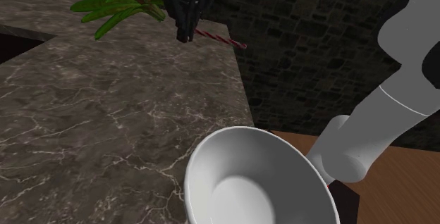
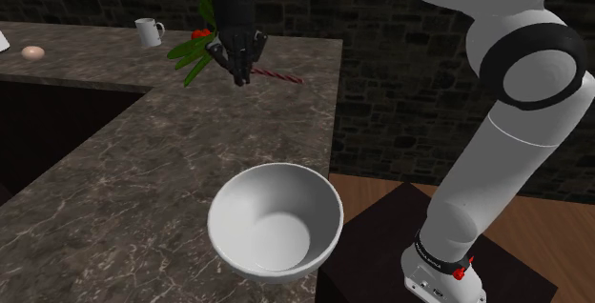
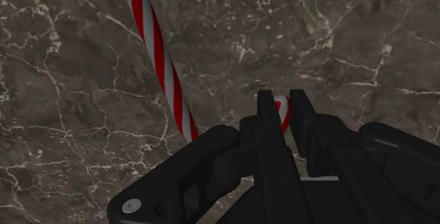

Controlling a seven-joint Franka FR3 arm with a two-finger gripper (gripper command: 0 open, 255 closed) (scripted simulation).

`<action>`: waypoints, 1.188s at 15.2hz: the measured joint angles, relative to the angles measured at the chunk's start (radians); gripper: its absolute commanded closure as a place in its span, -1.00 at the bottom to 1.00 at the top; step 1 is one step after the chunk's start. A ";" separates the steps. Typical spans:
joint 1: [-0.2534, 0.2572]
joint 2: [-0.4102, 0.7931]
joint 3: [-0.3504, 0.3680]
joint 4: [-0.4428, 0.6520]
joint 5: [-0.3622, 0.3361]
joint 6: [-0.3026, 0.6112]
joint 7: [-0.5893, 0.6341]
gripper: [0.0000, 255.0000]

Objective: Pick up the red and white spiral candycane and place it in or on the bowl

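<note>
Clenched narrow on the candycane [image 3: 159, 53] – black gripper [image 3: 283, 103] with only a slit between the fingertips, the cane's curled end pinched there. Grips nothing else.

Slim straight rod beyond the curl, wound in red and white spiral stripes, jutting sideways from the gripper [image 1: 185, 38] toward the shoulder view's right; candycane [image 1: 222, 39] over the far edge of the countertop [image 1: 106, 117], near its far corner. Cannot tell whether the free tip rests on the stone.

Dark brown marble-look surface, veined in white, L-shaped with sharp square edges. Smooth white bowl [image 2: 315, 201], round and deep, at the near edge by the dark box stand [image 2: 381, 244], well apart from the candycane [image 2: 281, 74].

Points straight down, gripper [image 2: 241, 79] below a white wrist – arm [image 2: 505, 139] rising from the stand, bent at a fat dark-jointed elbow, reaching across to the far edge. Just behind the hand, a green leafy plant [image 1: 116, 8] with something red in it; farther along the far edge, a white mug [image 2: 148, 31].
</note>
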 measured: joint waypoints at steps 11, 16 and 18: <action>0.084 -0.152 0.100 -0.114 0.091 -0.004 0.191 1.00; 0.122 -0.181 0.166 -0.115 0.119 -0.015 0.299 1.00; 0.136 -0.179 0.200 -0.107 0.124 -0.016 0.347 1.00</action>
